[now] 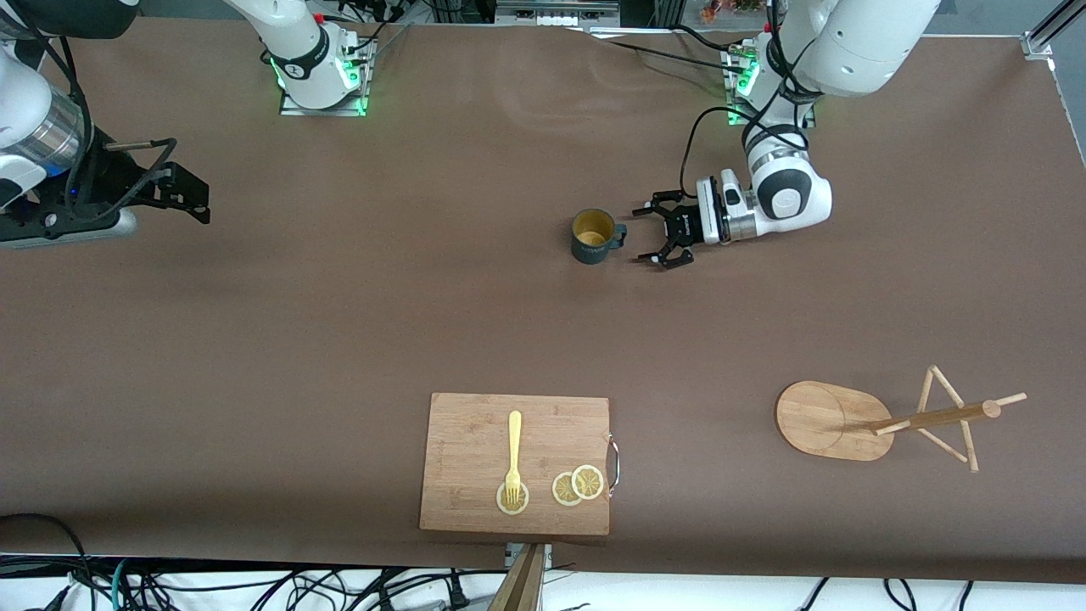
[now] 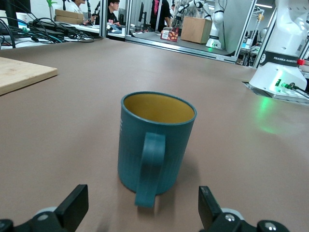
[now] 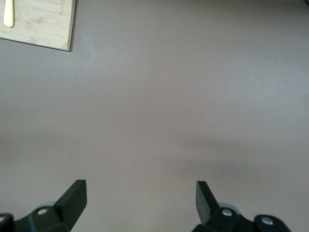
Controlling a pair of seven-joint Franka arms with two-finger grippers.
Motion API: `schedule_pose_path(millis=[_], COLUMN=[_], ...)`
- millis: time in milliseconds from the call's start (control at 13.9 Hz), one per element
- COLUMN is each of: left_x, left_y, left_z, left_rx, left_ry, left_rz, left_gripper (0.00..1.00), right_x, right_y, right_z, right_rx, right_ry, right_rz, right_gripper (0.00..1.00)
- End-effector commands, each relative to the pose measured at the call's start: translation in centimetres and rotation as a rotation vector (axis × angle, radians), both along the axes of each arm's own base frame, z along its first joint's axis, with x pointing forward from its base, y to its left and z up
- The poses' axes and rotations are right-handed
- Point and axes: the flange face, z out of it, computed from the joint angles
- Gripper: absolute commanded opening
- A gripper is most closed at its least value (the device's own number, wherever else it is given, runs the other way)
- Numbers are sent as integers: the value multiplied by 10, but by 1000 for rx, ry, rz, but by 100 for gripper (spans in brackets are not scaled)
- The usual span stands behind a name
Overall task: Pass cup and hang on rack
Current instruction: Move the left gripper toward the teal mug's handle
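Bare table (image 1: 339, 322) between cup (image 1: 592, 237) and rack (image 1: 836, 420), unobstructed.

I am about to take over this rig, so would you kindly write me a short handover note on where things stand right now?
Left gripper: open, low beside the cup, lined up with its handle, not touching.
Right gripper: open, holding nothing, waiting at the right arm's end of the table.
The cup stands upright on the table, mid-table.
The rack stands nearer the front camera, toward the left arm's end, pegs bare.
Done: the left gripper is in place beside the cup.
Left: grasp the cup, lift it, hang it on the rack.
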Motion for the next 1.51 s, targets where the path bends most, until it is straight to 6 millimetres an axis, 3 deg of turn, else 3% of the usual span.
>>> schedule_pose_path(millis=[0, 433, 721, 866, 938, 1010, 1082, 1154, 1298, 1443], left_x=[-8, -19, -17, -19, -18, -18, -19, -20, -20, -17], left_y=[-9, -29, -32, -34, -33, -34, -34, -33, -32, -31], left_z=[-7, -13, -12, -14, -14, -14, -16, -18, -20, -17], left_rx=[16, 52, 50, 50, 53, 56, 59, 58, 54, 45], left_ry=[-119, -107, -110, -106, -130, -171, -179, -160, -130, -91], left_rz=[-3, 34, 37, 36, 39, 36, 41, 49, 60, 77], left_gripper=[100, 100, 97, 80, 67, 52, 26, 12, 1, 0], right_x=[1, 1, -2, -5, -6, -5, -6, -6, -5, -5], right_y=[1, 3, 16, 32, 36, 35, 36, 35, 33, 31], right_z=[6, 6, 8, 14, 14, 14, 14, 14, 15, 15], right_rx=[3, 6, 6, 5, 3, 1, 0, -3, -10, -10], right_ry=[-7, -8, -9, -20, -21, -21, -21, -22, -24, -24], right_rz=[4, 6, 27, 58, 66, 63, 66, 63, 57, 51], right_gripper=[100, 100, 100, 100, 100, 100, 100, 100, 100, 100])
